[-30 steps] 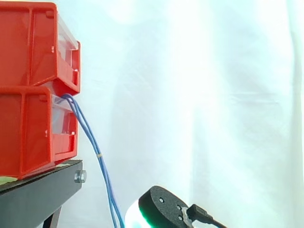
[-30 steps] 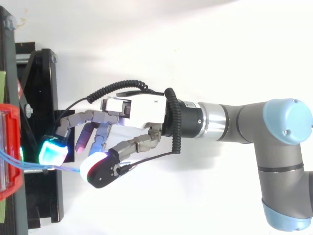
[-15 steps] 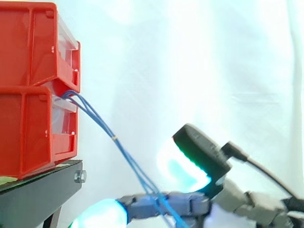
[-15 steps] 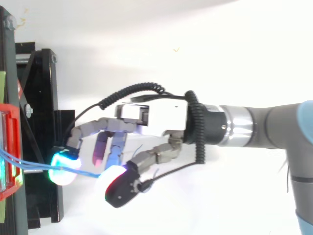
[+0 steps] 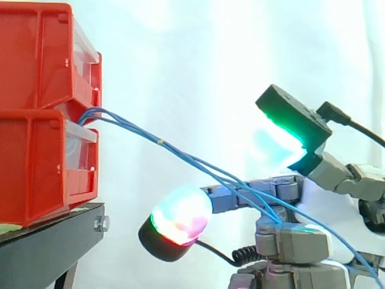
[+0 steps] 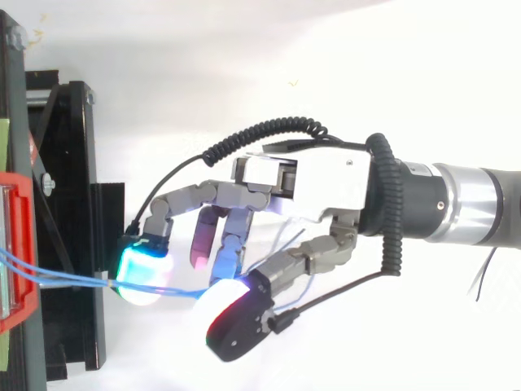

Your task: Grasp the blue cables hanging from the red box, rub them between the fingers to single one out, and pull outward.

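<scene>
- We find the hand (image 6: 317, 183) curled round the blue cables (image 5: 180, 153), with its thumb lifted clear.
- The cables run taut from the hand to the red box (image 5: 42, 168).
- We judge them light, limp and slippery, so pinch them firmly mid-span.

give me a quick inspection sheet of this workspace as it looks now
surface: black metal stand, carrying the bins at its edge
job's things: two red plastic bins, one stacked on the other; thin blue cables coming out of the lower bin's front
clutter: nothing seen
grippers: robot hand level with the stand and apart from it, fingers curled with the blue cables running between them, thumb raised above them
cables: the blue cables slope down from the bin to the robot hand, then drop away past it; one carries a small yellow mark
surroundings: white curtain behind everything
</scene>
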Controlling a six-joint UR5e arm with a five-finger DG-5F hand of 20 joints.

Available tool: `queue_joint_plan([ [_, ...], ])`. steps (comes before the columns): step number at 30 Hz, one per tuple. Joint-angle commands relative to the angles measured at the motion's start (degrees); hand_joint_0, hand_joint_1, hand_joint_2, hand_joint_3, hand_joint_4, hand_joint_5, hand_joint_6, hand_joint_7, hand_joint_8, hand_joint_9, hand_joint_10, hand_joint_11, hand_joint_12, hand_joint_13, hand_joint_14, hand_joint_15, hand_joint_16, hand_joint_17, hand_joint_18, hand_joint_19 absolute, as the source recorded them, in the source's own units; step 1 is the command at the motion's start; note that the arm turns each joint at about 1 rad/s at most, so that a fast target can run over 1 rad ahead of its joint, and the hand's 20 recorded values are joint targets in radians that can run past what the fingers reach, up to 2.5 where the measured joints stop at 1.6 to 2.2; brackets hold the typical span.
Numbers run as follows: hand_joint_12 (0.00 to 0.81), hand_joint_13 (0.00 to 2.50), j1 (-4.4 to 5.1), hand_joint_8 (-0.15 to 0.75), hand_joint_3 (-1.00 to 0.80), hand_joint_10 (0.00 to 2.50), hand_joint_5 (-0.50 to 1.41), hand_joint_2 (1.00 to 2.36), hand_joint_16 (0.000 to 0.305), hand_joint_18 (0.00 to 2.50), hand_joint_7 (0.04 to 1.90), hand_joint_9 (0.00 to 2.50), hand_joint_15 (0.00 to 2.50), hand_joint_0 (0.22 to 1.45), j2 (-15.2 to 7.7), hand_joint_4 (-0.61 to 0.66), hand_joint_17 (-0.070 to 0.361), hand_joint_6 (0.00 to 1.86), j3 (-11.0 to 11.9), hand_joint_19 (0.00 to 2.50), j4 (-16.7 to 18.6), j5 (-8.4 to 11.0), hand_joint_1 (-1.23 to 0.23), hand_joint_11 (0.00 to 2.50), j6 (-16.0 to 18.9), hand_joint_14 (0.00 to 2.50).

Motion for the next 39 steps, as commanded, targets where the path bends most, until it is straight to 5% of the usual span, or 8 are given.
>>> queue_joint_plan([
  [1, 0.338, 1.40, 0.01, 0.263, -0.50, 0.02, -0.11, 1.00, 0.045, 0.74, 1.03, 1.36, 1.32, 0.55, 0.0, 0.21, 0.102, 0.50, 2.0, 0.78, -5.3, 0.05, -0.63, 1.24, 1.0, 0.02],
  [6, 0.342, 1.36, 0.10, 0.263, -0.50, 0.02, -0.10, 1.00, 0.045, 0.73, 1.05, 1.33, 1.31, 0.55, 0.0, 0.19, 0.101, 0.50, 3.4, 0.78, -9.4, 0.05, -0.64, 1.28, 1.9, 0.03],
  [13, 0.339, 1.32, 1.15, 0.261, -0.50, 0.02, -0.10, 1.00, 0.045, 0.71, 1.07, 1.29, 1.28, 0.56, 0.0, 0.19, 0.102, 0.50, 4.3, 0.77, -8.6, 3.30, -0.65, 1.29, 1.9, 0.03],
  [21, 0.369, 1.18, 1.85, 0.260, -0.46, 0.02, -0.09, 1.00, 0.045, 0.69, 1.15, 1.27, 1.18, 0.57, -2.6, 0.18, 0.100, 0.50, 13.2, 0.76, -19.0, 2.24, -0.66, 1.29, 4.9, 0.03],
  [30, 0.366, 1.17, 2.12, 0.257, -0.40, 0.02, -0.07, 1.01, 0.044, 0.68, 1.37, 1.27, 1.17, 0.59, -2.6, 0.17, 0.099, 0.50, 13.7, 0.76, -19.9, 2.15, -0.67, 1.30, 6.5, 0.03],
  [39, 0.368, 1.16, 1.50, 0.264, -0.43, 0.02, -0.08, 1.01, 0.045, 0.67, 1.32, 1.24, 1.15, 0.58, -2.5, 0.20, 0.101, 0.50, 14.1, 0.77, -20.4, 1.98, -0.66, 1.28, 7.6, 0.03],
])
